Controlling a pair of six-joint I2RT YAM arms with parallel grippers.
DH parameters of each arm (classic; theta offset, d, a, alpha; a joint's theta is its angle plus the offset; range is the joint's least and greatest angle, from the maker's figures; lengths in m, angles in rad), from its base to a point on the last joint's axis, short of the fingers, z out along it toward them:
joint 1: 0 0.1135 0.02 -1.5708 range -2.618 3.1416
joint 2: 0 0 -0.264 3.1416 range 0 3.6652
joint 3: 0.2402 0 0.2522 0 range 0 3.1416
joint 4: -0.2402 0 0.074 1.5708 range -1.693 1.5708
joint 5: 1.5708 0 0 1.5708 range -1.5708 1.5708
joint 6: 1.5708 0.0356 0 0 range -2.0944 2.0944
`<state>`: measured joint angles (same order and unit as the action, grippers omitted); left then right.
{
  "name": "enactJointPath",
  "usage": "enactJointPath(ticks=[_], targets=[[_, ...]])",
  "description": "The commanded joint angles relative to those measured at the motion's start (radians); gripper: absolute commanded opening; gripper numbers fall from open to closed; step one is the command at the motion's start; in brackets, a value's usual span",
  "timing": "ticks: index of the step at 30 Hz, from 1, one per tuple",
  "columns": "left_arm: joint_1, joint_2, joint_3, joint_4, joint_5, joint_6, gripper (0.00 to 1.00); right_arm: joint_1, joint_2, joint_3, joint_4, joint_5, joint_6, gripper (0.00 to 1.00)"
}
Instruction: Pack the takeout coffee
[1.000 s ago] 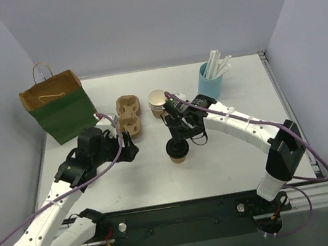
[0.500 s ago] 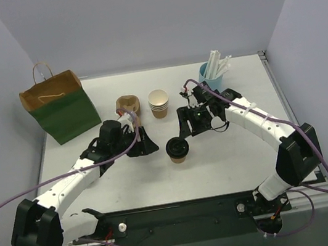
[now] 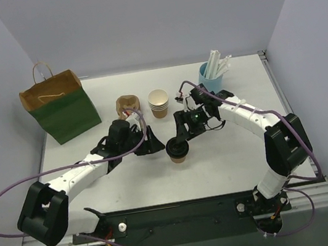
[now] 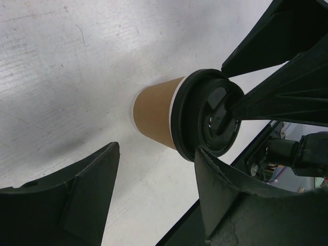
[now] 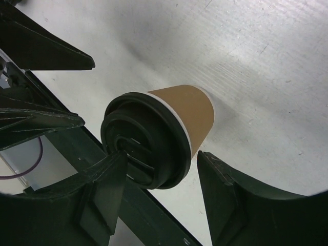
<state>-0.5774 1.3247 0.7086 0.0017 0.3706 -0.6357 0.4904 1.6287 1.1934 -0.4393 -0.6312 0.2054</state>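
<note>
Takeout coffee (image 3: 178, 150) stands upright on the worktop (image 3: 220, 164), near the middle and well apart from the other items. Its black lid (image 4: 207, 120) is seated on the brown paper body.

Left pincer (image 3: 157, 144) sits just beside it on the left, jaws spread wide and holding nothing. In the left wrist view the coffee lies beyond the fingertips, in line with the gap.

Right pincer (image 3: 181, 136) is at its lid, jaws also spread. In the right wrist view the fingers (image 5: 102, 189) flank the lid. Whether either finger touches it cannot be told.

Further back on the worktop are a green-and-brown paper bag (image 3: 62, 108) at the left, a pulp cup carrier (image 3: 127, 106), a stack of lidless cups (image 3: 158, 104), and a blue holder of white straws (image 3: 212, 73) at the right.
</note>
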Motion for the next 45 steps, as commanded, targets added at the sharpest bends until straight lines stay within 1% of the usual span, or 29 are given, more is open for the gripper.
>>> enactJointPath(ticks=[1, 4, 5, 6, 12, 13, 17, 21, 24, 28, 31, 32, 35, 38, 42, 45], targets=[[-0.027, 0.053, -0.011, 0.08, -0.033, -0.005, 0.68, -0.004, 0.017, -0.053, 0.05, -0.039, -0.023, 0.56], [-0.041, 0.068, -0.021, 0.099, -0.047, -0.007, 0.67, -0.004, 0.013, -0.08, 0.082, -0.038, -0.018, 0.45], [-0.044, 0.071, -0.024, 0.104, -0.05, -0.01, 0.68, -0.004, 0.011, -0.095, 0.094, -0.038, -0.017, 0.4], [-0.045, 0.073, -0.027, 0.107, -0.053, -0.009, 0.67, -0.006, 0.008, -0.103, 0.099, -0.038, -0.017, 0.38], [-0.047, 0.085, -0.034, 0.113, -0.082, -0.005, 0.67, -0.004, 0.014, -0.133, 0.116, -0.024, -0.011, 0.34], [-0.048, 0.09, -0.035, 0.104, -0.108, -0.002, 0.66, -0.006, 0.016, -0.14, 0.123, -0.021, -0.011, 0.34], [-0.056, 0.088, -0.054, 0.072, -0.173, 0.004, 0.64, -0.004, 0.016, -0.163, 0.137, -0.001, 0.002, 0.33], [-0.056, 0.033, -0.041, 0.023, -0.183, -0.004, 0.64, -0.004, -0.01, -0.184, 0.157, 0.014, 0.051, 0.32], [-0.055, -0.041, 0.003, -0.055, -0.208, -0.012, 0.68, 0.0, -0.044, -0.196, 0.177, 0.021, 0.104, 0.32], [-0.056, -0.107, 0.037, -0.054, -0.21, -0.036, 0.72, 0.014, -0.059, -0.196, 0.185, 0.024, 0.134, 0.32], [-0.056, -0.078, 0.045, -0.017, -0.162, -0.044, 0.72, 0.025, -0.061, -0.198, 0.192, 0.034, 0.153, 0.33], [-0.056, -0.049, 0.045, 0.024, -0.138, -0.045, 0.73, 0.028, -0.062, -0.199, 0.2, 0.033, 0.158, 0.33], [-0.058, 0.01, 0.037, 0.078, -0.093, -0.048, 0.73, 0.039, -0.066, -0.199, 0.208, 0.037, 0.175, 0.33], [-0.062, 0.054, 0.032, 0.098, -0.098, -0.051, 0.71, 0.042, -0.078, -0.207, 0.215, 0.047, 0.189, 0.33], [-0.071, 0.088, 0.015, 0.136, -0.084, -0.042, 0.66, 0.042, -0.096, -0.215, 0.217, 0.044, 0.192, 0.33], [-0.078, 0.102, 0.015, 0.129, -0.094, -0.029, 0.62, 0.037, -0.113, -0.218, 0.217, 0.031, 0.2, 0.36]])
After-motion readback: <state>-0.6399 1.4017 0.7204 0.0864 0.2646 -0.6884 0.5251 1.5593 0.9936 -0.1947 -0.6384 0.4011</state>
